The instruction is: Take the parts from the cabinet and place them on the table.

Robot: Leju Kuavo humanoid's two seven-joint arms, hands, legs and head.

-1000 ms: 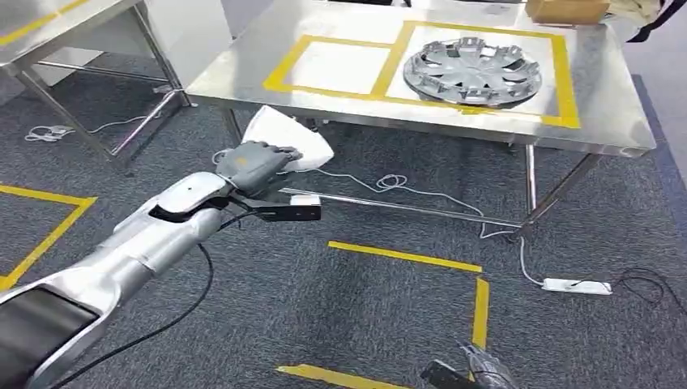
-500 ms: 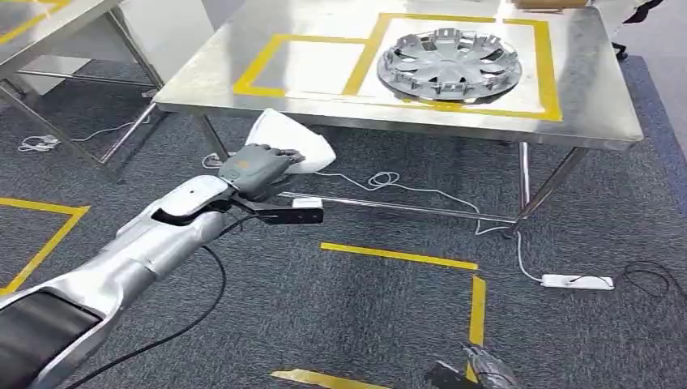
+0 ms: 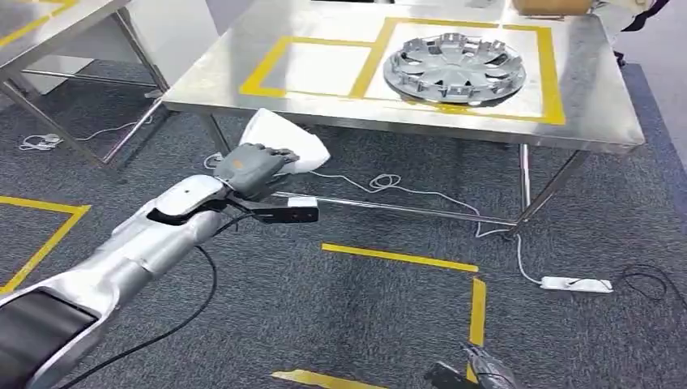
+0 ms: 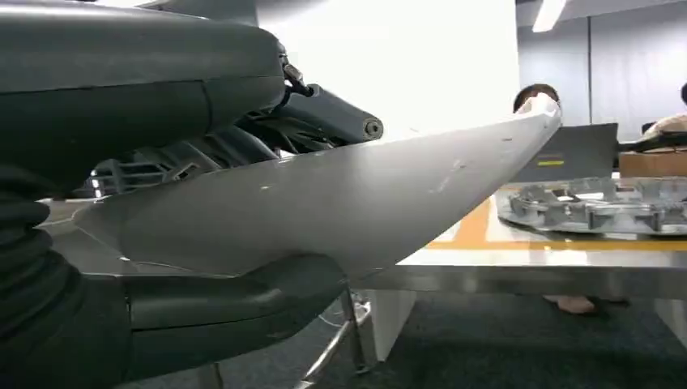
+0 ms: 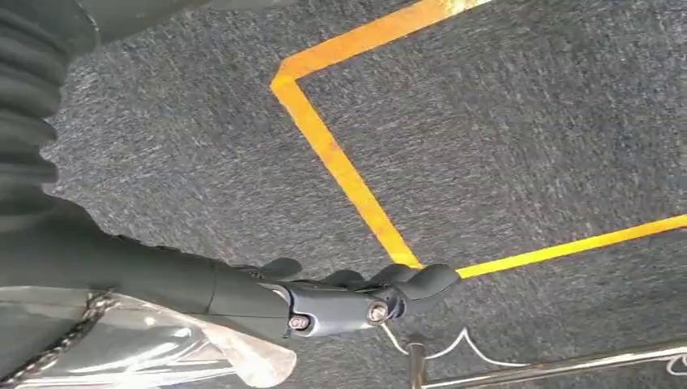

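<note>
My left hand grips a white curved panel from above, held in the air just in front of the steel table's near edge and higher than its top. In the left wrist view the panel lies between the thumb and the fingers, its tip pointing toward the table. A silver wheel cover lies in the right yellow-taped square; the left taped square is bare. My right hand hangs low over the carpet, fingers stretched out, with clear shiny wrapping beside it.
A second steel table stands at the left. Cables and a white power strip lie on the carpet under and beside the table. A cardboard box sits at the table's far edge. A person is behind it.
The whole picture has shifted slightly, so the camera moved. My left hand keeps its hold on the white panel at the same spot near the table edge.
</note>
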